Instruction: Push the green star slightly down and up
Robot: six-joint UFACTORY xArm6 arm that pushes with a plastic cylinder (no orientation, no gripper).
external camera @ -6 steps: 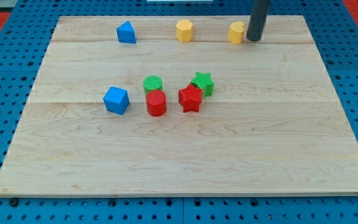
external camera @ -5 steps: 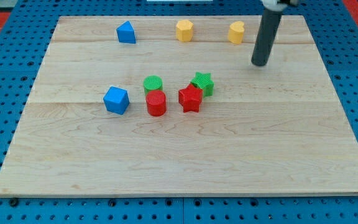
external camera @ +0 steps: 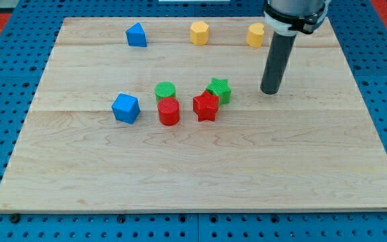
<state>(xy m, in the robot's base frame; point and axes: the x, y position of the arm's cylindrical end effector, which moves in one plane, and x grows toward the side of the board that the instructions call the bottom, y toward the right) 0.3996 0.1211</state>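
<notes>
The green star point(external camera: 219, 89) sits near the board's middle, touching the red star point(external camera: 206, 106) at its lower left. My tip point(external camera: 270, 91) stands on the board to the right of the green star, about level with it and clearly apart from it. The dark rod rises from the tip toward the view's top.
A green cylinder point(external camera: 165, 91) and a red cylinder point(external camera: 168, 111) sit left of the stars. A blue cube point(external camera: 125, 108) lies further left. A blue block point(external camera: 136, 35) and two yellow blocks point(external camera: 199, 32) point(external camera: 255, 34) line the top of the wooden board point(external camera: 200, 175).
My tip has moved from beside the right yellow block at the top down toward the view's bottom, now level with the green star. No block has moved.
</notes>
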